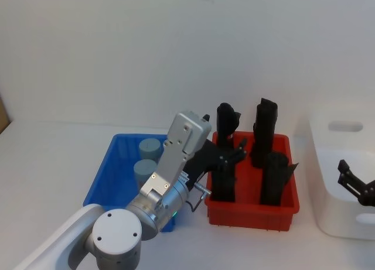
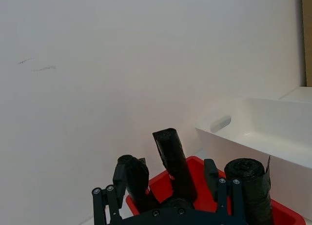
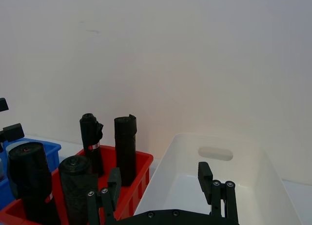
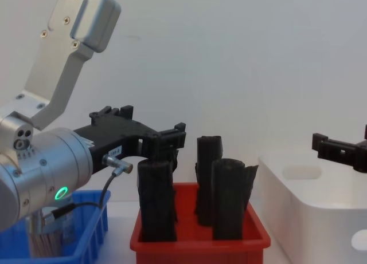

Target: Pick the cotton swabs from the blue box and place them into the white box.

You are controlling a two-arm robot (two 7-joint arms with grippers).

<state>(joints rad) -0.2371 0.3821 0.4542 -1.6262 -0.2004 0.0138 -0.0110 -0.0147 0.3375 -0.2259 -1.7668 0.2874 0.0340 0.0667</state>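
Two cotton swabs tubs with grey-blue lids [image 1: 149,147] [image 1: 144,168] stand in the blue box [image 1: 101,179] at the left; one tub's side [image 4: 50,236] peeks over the blue rim [image 4: 86,244] in the chest view. My left gripper [image 1: 236,151] hovers open and empty above the red bin, right of the blue box; its fingers [image 2: 106,201] frame the black rolls. My right gripper [image 1: 353,181] hangs open and empty over the white box [image 1: 329,220], whose inside [image 3: 234,186] lies below its fingers [image 3: 218,186].
A red bin [image 1: 252,214] holding several tall black rolls [image 1: 265,129] stands between the blue box and the white box. My left arm's silver links [image 1: 176,159] reach over the blue box's near right corner. A plain white wall closes the back.
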